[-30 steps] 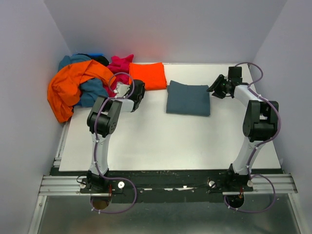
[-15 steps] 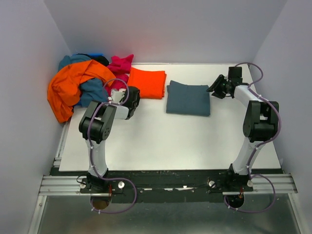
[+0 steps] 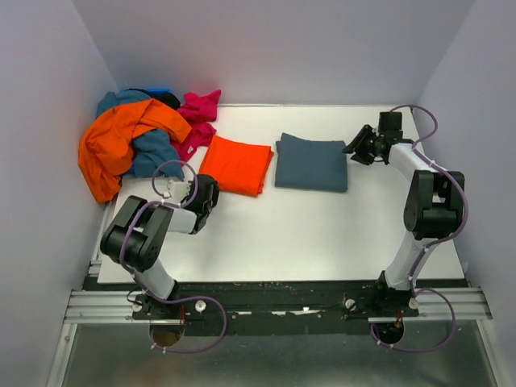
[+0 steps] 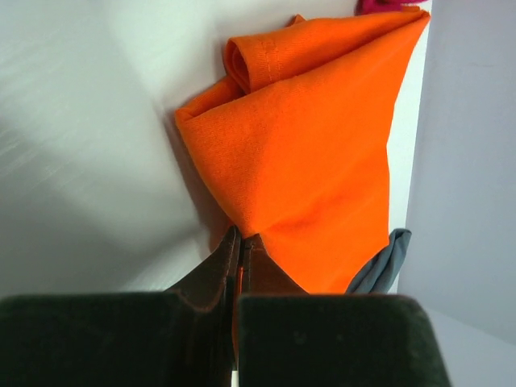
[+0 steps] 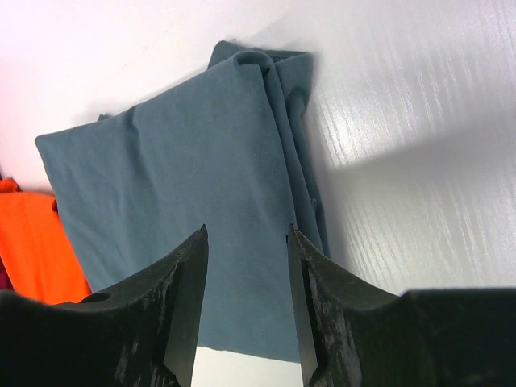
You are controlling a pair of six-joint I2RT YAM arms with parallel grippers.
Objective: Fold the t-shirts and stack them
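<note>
Matt soft cloth: orange t-shirt; smooth white table.

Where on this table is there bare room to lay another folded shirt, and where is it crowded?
Free: the broad near half of the table, between the folded shirts and the near edge; a strip behind the slate shirt. Crowded: the far-left corner's shirt pile, and the orange-red shirt the left gripper pinches.
</note>
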